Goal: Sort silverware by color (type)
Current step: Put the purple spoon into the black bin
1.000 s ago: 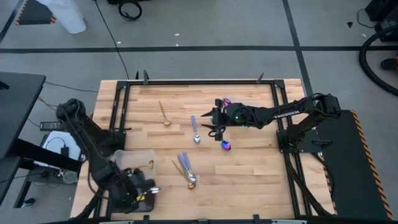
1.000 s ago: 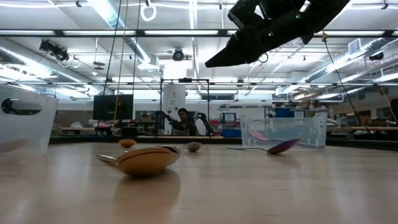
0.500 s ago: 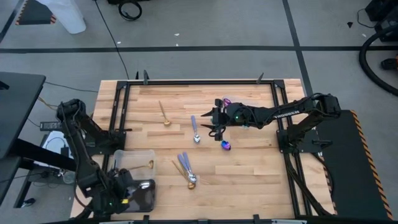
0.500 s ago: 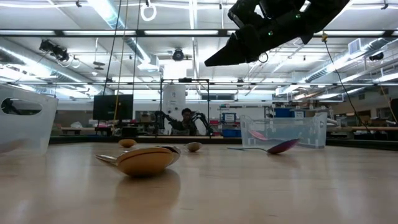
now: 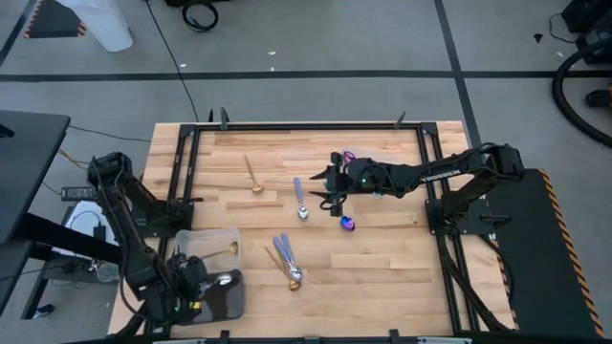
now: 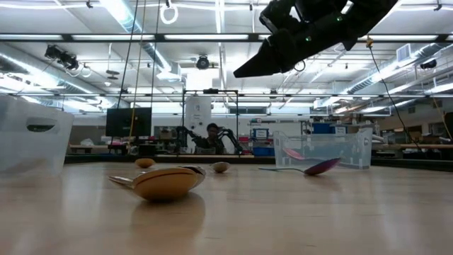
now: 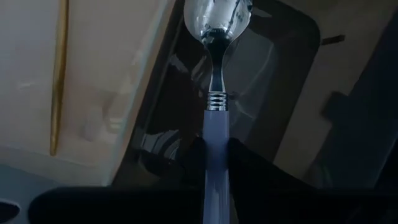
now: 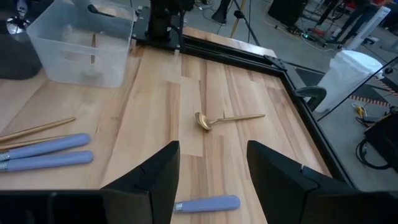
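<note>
The left end effector (image 7: 214,162) was clamped on the lavender handle of a silver spoon (image 7: 216,93), holding it over a dark tray (image 5: 222,296) at the near left corner of the bench (image 5: 382,258). Just beside it on the far side stood a clear bin (image 5: 203,247) with a gold utensil (image 5: 225,252) inside. The right end effector (image 5: 331,189) hung above mid-bench, fingers (image 8: 273,171) apart and empty. Below and around it lay a lavender-handled spoon (image 5: 299,200), an iridescent purple spoon (image 5: 347,224) and, farther left, a gold spoon (image 5: 253,175). A cluster of two lavender-handled pieces and a gold one (image 5: 287,260) lay nearer, between the two arms.
</note>
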You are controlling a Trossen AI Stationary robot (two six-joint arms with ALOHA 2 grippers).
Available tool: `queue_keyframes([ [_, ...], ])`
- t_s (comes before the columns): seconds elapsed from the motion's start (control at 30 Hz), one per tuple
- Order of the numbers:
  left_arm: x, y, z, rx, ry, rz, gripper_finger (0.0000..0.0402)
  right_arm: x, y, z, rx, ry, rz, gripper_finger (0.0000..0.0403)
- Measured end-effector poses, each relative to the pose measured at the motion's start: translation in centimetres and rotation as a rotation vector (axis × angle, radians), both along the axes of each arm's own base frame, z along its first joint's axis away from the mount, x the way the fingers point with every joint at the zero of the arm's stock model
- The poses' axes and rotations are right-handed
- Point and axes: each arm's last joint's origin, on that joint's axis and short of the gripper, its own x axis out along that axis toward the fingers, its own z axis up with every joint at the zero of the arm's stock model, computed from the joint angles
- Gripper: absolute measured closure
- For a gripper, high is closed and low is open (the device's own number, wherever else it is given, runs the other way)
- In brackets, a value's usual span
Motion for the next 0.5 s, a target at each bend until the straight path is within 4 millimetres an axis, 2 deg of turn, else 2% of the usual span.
queue_keyframes([
  [0.17,0.02,0.02,0.0,0.023,-0.01,-0.07,0.0347,-0.01,0.01,-0.23,0.018,0.015,-0.006,0.0206],
  [0.5,0.0,0.08,-0.02,0.034,-0.009,-0.085,0.0346,-0.04,0.12,-0.35,0.051,0.025,0.01,0.0206],
])
